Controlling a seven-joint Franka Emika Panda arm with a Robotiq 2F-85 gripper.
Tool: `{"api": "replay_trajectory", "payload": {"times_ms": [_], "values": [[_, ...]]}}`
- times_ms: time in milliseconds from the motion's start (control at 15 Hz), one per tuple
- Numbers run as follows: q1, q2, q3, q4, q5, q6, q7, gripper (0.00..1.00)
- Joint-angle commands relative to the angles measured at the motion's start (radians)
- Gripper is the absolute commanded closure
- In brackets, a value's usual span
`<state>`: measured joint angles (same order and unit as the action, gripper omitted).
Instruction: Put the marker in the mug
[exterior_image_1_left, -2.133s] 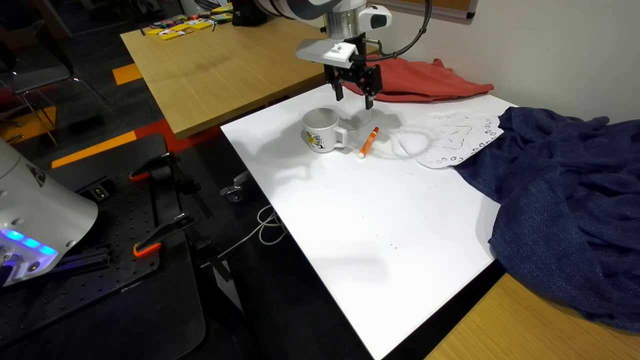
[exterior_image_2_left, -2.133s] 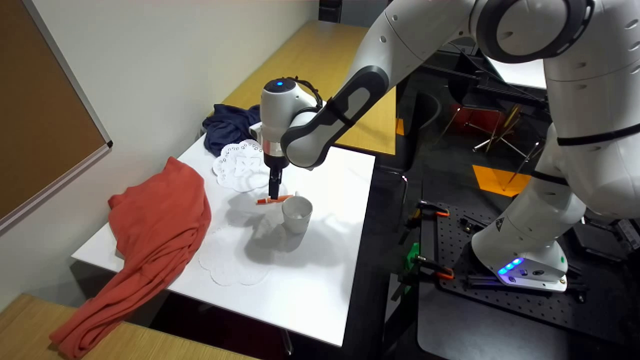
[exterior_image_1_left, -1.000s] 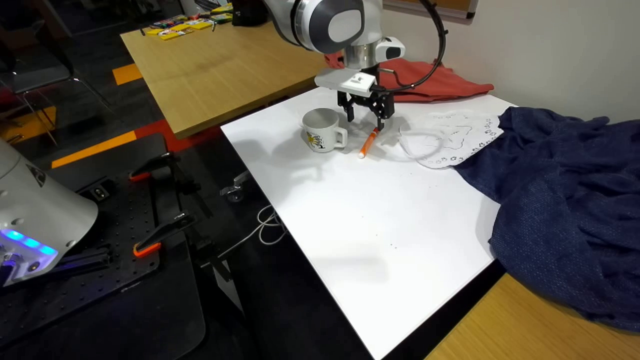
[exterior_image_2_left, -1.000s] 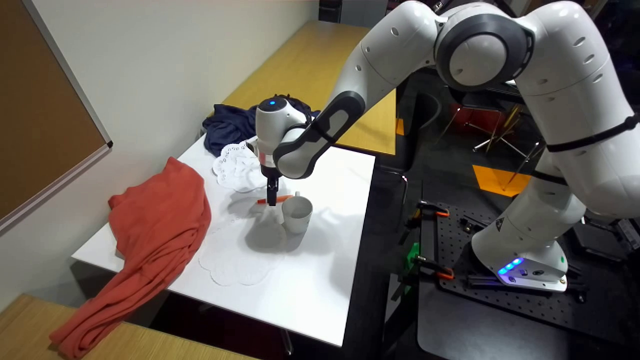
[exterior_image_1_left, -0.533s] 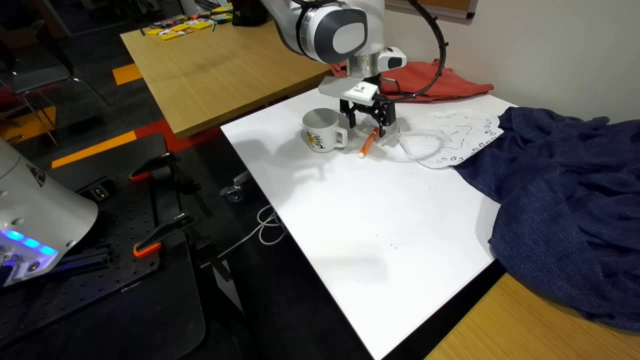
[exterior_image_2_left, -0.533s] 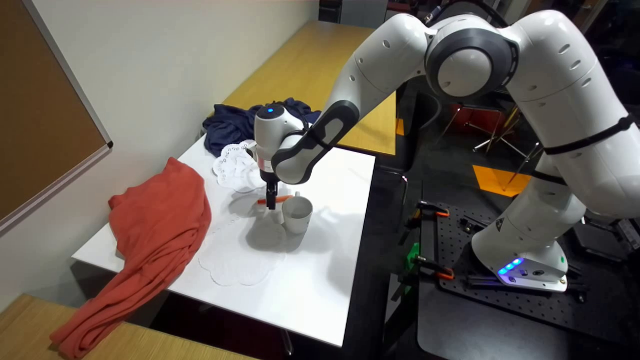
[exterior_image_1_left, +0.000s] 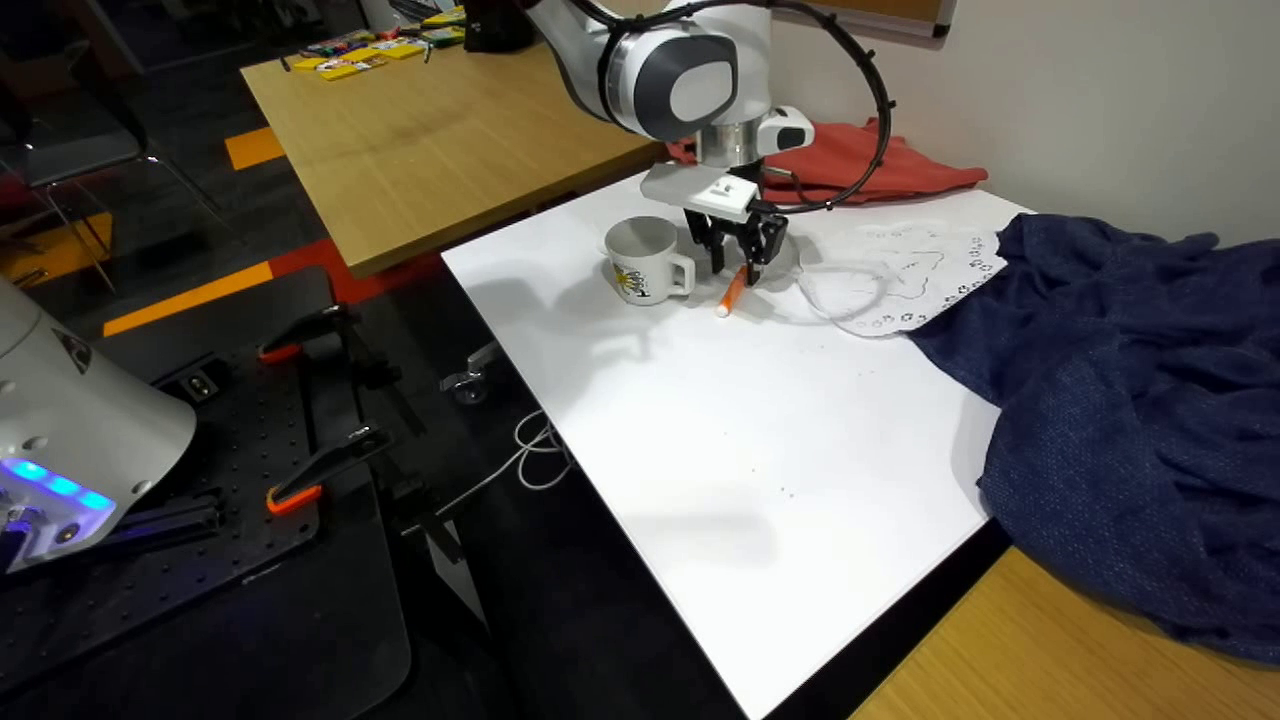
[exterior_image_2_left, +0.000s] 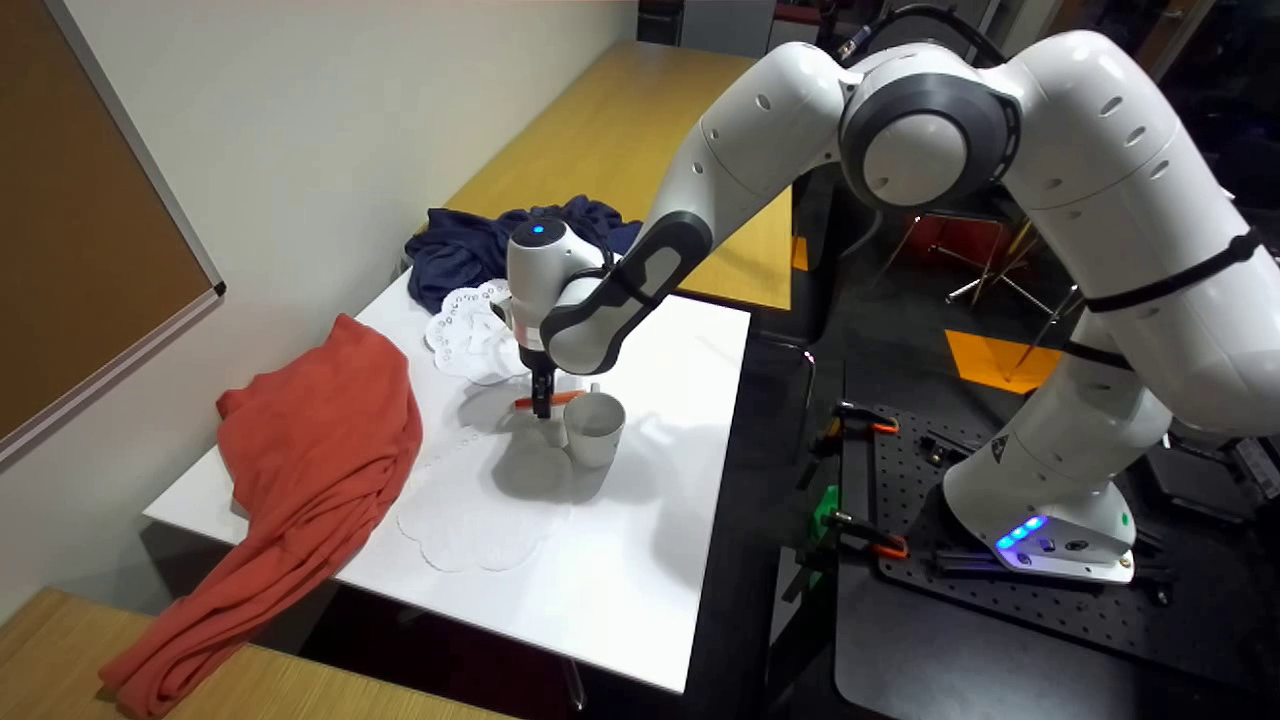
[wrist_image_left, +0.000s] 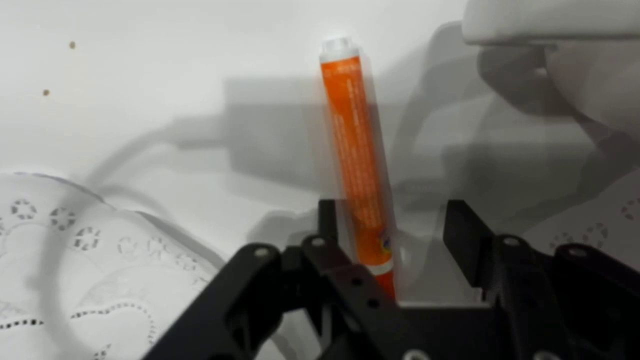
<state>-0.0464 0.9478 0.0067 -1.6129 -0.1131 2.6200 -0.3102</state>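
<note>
The orange marker (wrist_image_left: 356, 150) lies on the white table, its white end pointing away from the gripper in the wrist view. My gripper (wrist_image_left: 391, 212) is low over its red-capped end, with the marker between the fingers. The marker runs close to the left finger (wrist_image_left: 327, 217), while a clear gap separates it from the right finger (wrist_image_left: 462, 240). In an exterior view the gripper (exterior_image_1_left: 735, 273) points down beside the white mug (exterior_image_1_left: 652, 282), which stands upright with its handle toward the marker. Part of the mug (wrist_image_left: 595, 75) shows at the wrist view's upper right.
A lace doily (exterior_image_1_left: 910, 275) lies near the marker, and a fainter doily (exterior_image_2_left: 485, 520) spreads beside the mug. Dark blue cloth (exterior_image_1_left: 1120, 430) and red cloth (exterior_image_2_left: 330, 430) cover table edges. A wall with a pinboard (exterior_image_2_left: 90, 220) rises behind.
The gripper has come down and across to the marker, and its fingers have moved partway toward each other. The marker and mug have stayed where they were.
</note>
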Motion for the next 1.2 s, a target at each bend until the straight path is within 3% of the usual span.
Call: {"api": "replay_trajectory", "payload": {"times_ms": [0,200,267,533,1133], "values": [[-0.009,0.014,0.004,0.035,-0.02,-0.023,-0.001,0.73],[-0.009,0.016,0.003,0.04,-0.019,-0.023,0.0,0.96],[-0.009,0.016,0.003,0.041,-0.019,-0.023,0.001,0.99],[-0.012,-0.035,0.006,-0.005,-0.003,0.0,0.03,0.95],[-0.014,-0.302,0.01,-0.217,-0.001,0.026,0.053,0.95]]}}
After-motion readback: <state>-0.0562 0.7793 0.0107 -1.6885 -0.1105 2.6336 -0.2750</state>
